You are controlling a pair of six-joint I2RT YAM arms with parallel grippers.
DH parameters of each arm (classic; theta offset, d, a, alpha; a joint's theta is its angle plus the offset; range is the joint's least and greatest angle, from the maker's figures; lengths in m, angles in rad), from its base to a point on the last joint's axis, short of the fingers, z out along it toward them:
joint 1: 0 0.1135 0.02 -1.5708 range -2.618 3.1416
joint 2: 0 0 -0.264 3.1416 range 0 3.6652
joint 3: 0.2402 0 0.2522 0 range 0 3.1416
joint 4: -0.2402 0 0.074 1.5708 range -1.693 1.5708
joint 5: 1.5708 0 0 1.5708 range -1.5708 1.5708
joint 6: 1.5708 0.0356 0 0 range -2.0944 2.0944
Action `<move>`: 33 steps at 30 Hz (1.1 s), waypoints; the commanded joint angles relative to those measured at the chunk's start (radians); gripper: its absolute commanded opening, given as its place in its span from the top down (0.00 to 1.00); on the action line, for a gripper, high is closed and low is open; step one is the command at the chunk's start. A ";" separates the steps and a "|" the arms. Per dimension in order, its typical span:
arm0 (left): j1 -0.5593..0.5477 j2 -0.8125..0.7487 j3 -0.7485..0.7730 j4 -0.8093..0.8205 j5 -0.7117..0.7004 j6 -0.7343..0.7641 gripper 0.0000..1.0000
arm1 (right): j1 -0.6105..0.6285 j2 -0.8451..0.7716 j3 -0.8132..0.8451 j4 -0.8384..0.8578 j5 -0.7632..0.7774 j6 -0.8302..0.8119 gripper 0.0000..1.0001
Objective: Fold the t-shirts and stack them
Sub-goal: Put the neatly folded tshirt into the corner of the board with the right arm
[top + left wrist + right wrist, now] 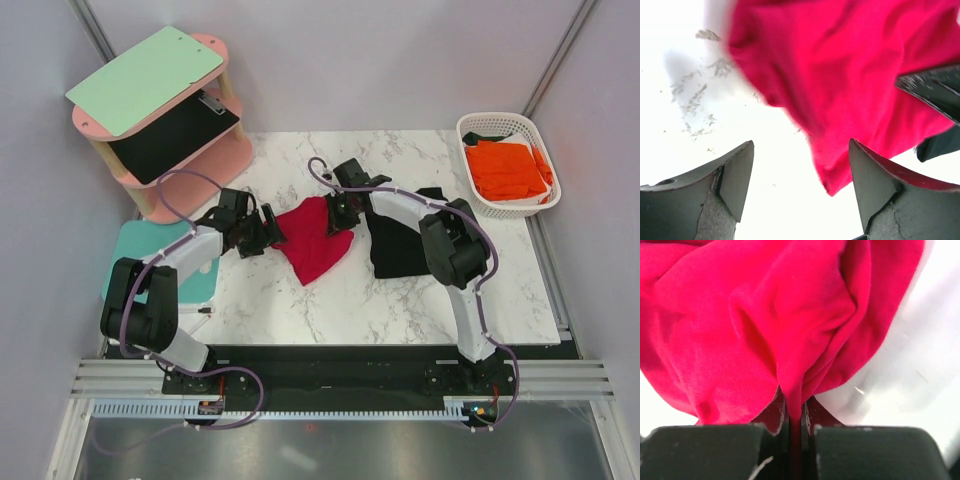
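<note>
The crimson red t-shirt (312,243) lies bunched on the marble table between the arms. My right gripper (340,212) is shut on a fold of it (805,340) at its upper right. My left gripper (268,232) is open at the shirt's left edge; the red cloth (850,75) lies ahead of its fingers (737,177), nothing between them. The black t-shirt (400,240) lies folded to the right, partly under my right arm. The orange t-shirt (508,170) sits folded in the white basket (478,125).
A pink two-tier shelf (225,150) stands at the back left with the mint-green board (145,78) on top. The teal mat (135,245) lies under my left arm. Grey walls close both sides.
</note>
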 commanded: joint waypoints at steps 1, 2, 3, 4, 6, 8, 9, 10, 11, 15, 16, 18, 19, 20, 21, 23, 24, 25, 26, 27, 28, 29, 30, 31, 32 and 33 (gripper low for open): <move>0.004 -0.062 0.015 -0.012 -0.066 0.036 0.18 | -0.008 -0.152 -0.049 -0.073 0.220 -0.056 1.00; 0.004 -0.059 0.018 -0.019 -0.068 0.041 0.18 | -0.006 -0.168 -0.057 -0.086 0.244 -0.056 1.00; 0.004 -0.058 0.026 -0.022 -0.069 0.041 0.18 | -0.008 -0.194 -0.077 -0.092 0.267 -0.056 1.00; 0.004 -0.053 0.027 -0.024 -0.065 0.041 0.17 | -0.009 -0.208 -0.089 -0.093 0.307 -0.054 1.00; 0.004 -0.041 0.031 -0.025 -0.060 0.045 0.18 | -0.011 -0.252 -0.131 -0.093 0.342 -0.048 1.00; 0.004 -0.027 0.031 -0.025 -0.052 0.044 0.18 | -0.010 -0.284 -0.160 -0.081 0.372 -0.039 1.00; 0.004 -0.024 0.029 -0.024 -0.049 0.044 0.18 | -0.011 -0.313 -0.183 -0.078 0.381 -0.036 1.00; 0.004 -0.021 0.028 -0.024 -0.046 0.044 0.18 | -0.011 -0.326 -0.191 -0.076 0.391 -0.031 1.00; 0.004 -0.018 0.026 -0.024 -0.045 0.042 0.18 | -0.013 -0.340 -0.200 -0.079 0.423 -0.024 1.00; 0.004 -0.015 0.020 -0.025 -0.051 0.048 0.18 | -0.043 -0.427 -0.258 -0.087 0.490 -0.004 1.00; 0.004 -0.015 0.018 -0.025 -0.052 0.050 0.18 | -0.054 -0.445 -0.273 -0.087 0.496 0.001 1.00; 0.004 -0.012 0.020 -0.024 -0.052 0.050 0.18 | -0.094 -0.496 -0.321 -0.086 0.514 0.016 1.00; 0.004 -0.010 0.020 -0.025 -0.052 0.050 0.18 | -0.109 -0.516 -0.338 -0.084 0.519 0.018 1.00; 0.004 -0.005 0.023 -0.025 -0.051 0.050 0.18 | -0.141 -0.534 -0.370 -0.081 0.525 0.019 1.00; 0.004 -0.001 0.024 -0.025 -0.049 0.051 0.18 | -0.158 -0.571 -0.384 -0.081 0.528 0.021 1.00; 0.004 0.011 0.027 -0.025 -0.048 0.050 0.18 | -0.202 -0.613 -0.421 -0.067 0.528 0.016 1.00; 0.004 0.016 0.031 -0.025 -0.046 0.051 0.18 | -0.213 -0.654 -0.433 -0.063 0.539 0.016 1.00; 0.004 0.027 0.032 -0.022 -0.043 0.050 0.18 | -0.227 -0.674 -0.444 -0.046 0.545 0.015 1.00; 0.004 0.031 0.034 -0.022 -0.043 0.048 0.18 | -0.247 -0.704 -0.460 -0.043 0.556 0.012 1.00; 0.004 0.037 0.037 -0.024 -0.039 0.050 0.18 | -0.261 -0.714 -0.470 -0.038 0.582 0.012 1.00; 0.004 0.041 0.037 -0.022 -0.039 0.050 0.18 | -0.275 -0.722 -0.477 -0.029 0.586 0.010 1.00; 0.004 0.050 0.041 -0.022 -0.039 0.050 0.18 | -0.302 -0.729 -0.493 -0.021 0.586 0.013 1.00; 0.004 0.054 0.043 -0.022 -0.036 0.050 0.18 | -0.319 -0.728 -0.502 -0.014 0.580 0.016 1.00; 0.004 0.057 0.044 -0.022 -0.034 0.050 0.18 | -0.333 -0.722 -0.513 0.003 0.577 0.021 1.00; 0.004 0.062 0.047 -0.022 -0.034 0.050 0.19 | -0.361 -0.697 -0.534 0.011 0.579 0.026 1.00; 0.006 0.065 0.049 -0.024 -0.026 0.051 0.19 | -0.373 -0.680 -0.540 0.016 0.574 0.030 1.00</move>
